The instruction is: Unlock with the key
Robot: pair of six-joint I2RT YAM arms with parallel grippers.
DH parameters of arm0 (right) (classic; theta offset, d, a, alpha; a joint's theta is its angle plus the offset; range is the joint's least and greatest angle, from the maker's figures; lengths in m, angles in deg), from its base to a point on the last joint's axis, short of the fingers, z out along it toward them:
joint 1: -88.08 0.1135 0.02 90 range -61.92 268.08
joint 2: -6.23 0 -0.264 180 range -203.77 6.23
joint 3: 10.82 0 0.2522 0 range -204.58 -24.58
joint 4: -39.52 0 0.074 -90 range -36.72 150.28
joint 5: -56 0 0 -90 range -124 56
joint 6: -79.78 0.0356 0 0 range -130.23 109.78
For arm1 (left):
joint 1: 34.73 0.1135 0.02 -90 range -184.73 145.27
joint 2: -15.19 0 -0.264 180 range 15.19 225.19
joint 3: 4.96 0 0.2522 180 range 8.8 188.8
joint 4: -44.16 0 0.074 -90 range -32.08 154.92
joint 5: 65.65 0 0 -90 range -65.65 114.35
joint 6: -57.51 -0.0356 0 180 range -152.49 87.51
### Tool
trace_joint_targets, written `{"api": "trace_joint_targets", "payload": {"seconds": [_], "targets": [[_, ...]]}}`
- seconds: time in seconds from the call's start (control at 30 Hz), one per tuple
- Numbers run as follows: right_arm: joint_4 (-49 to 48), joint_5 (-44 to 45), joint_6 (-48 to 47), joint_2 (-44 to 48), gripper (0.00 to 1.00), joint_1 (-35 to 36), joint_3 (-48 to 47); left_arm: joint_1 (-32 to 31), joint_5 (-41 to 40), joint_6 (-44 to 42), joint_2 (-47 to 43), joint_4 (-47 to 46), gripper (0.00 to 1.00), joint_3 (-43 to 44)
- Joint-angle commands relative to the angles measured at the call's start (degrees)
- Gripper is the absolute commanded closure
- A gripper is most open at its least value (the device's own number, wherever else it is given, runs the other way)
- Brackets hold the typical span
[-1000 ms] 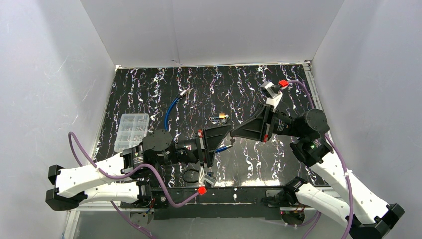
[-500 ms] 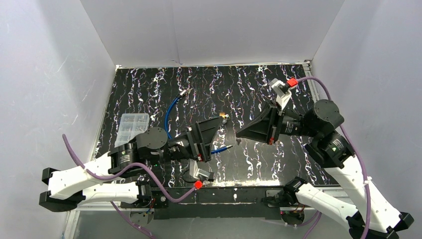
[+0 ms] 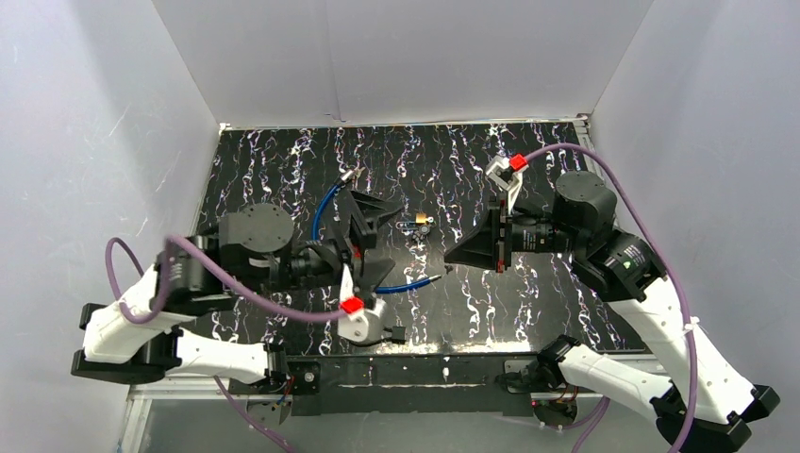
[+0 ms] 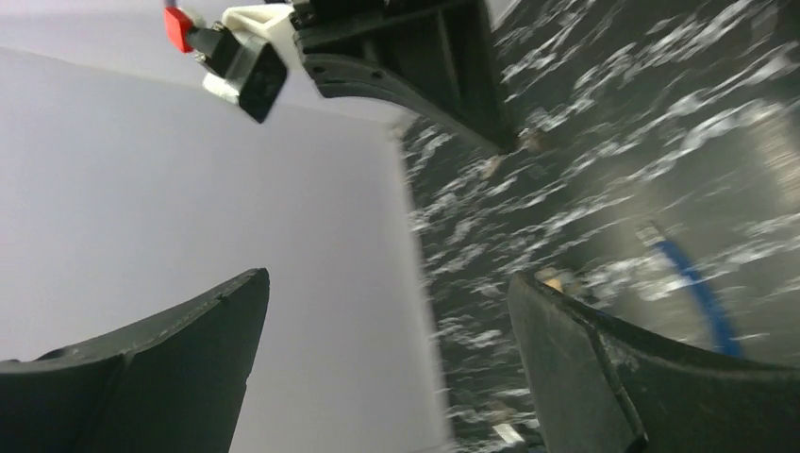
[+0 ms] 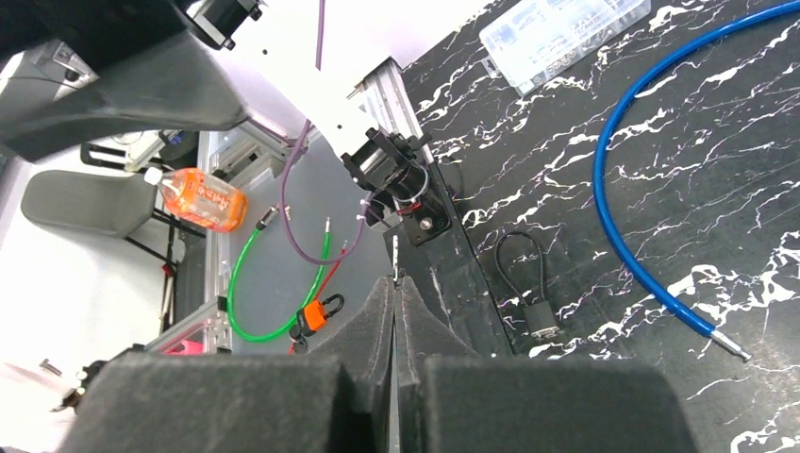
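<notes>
Detail in the left wrist view is lost to motion blur. The left claw (image 3: 382, 241) is spread wide above the glossy, white-veined black bench (image 3: 283, 160). The right claw (image 3: 447, 259) is pressed together on a thin metal sliver, seen edge-on and taken for the key (image 5: 394, 264). The small brass padlock (image 3: 421, 223) is seen lying on the bench between the claws, untouched.

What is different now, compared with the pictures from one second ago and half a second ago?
The left claw opened wide and drew back to the left, away from the right claw. Whether it let go of anything cannot be told. The right claw swung out a little and came back, shut all along. The padlock and the blue cable stayed where they were.
</notes>
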Motion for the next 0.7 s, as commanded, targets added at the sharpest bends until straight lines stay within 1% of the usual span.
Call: {"api": "trace_joint_targets", "payload": {"seconds": [0.0, 0.03, 0.1, 0.17, 0.2, 0.27, 0.33, 0.4, 0.47, 0.53, 0.67], "targets": [[2.5, 0.1, -5.2, 0.6, 0.99, 0.6, -4.3, 1.4, 11.1, 31.8, 7.7, 22.5, 0.02, 13.9], [2.9, -0.3, -5.5, 0.5, 0.99, 0.6, -4.7, 3.6, 15.0, 36.1, 11.3, 26.2, 0.02, 17.9], [3.6, -0.7, -5.9, 0.8, 0.99, 0.7, -5.4, 11.5, 27.7, 44.3, 19.5, 33.8, 0.02, 26.5], [3.7, -1.1, -5.9, 1.4, 0.99, 0.7, -5.3, 18.1, 36.4, 52.1, 25.3, 37.4, 0.02, 32.3], [3.7, -1.3, -5.7, 1.8, 0.99, 0.7, -5.1, 20.5, 39.9, 54.5, 26.9, 37.5, 0.02, 33.2], [3.4, -2.0, -5.1, 2.5, 0.99, 0.7, -4.6, 24.6, 46.7, 57.7, 26.5, 33.5, 0.02, 30.0], [3.2, -3.2, -4.8, 2.7, 0.99, 0.8, -4.4, 26.3, 50.7, 57.6, 24.8, 30.3, 0.02, 25.8], [3.4, -4.1, -4.8, 2.4, 0.99, 0.9, -4.6, 26.5, 50.6, 57.6, 23.1, 27.2, 0.02, 21.9], [3.9, -4.5, -5.2, 1.9, 0.99, 1.0, -5.3, 27.0, 50.4, 58.6, 22.2, 24.0, 0.03, 20.1], [4.8, -4.2, -6.0, 1.4, 0.99, 1.0, -6.0, 27.4, 52.3, 59.7, 22.9, 22.7, 0.07, 20.8], [5.5, -4.1, -6.9, 0.6, 0.99, 1.1, -6.7, 27.6, 61.1, 59.7, 23.6, 21.6, 0.19, 21.9]]}}
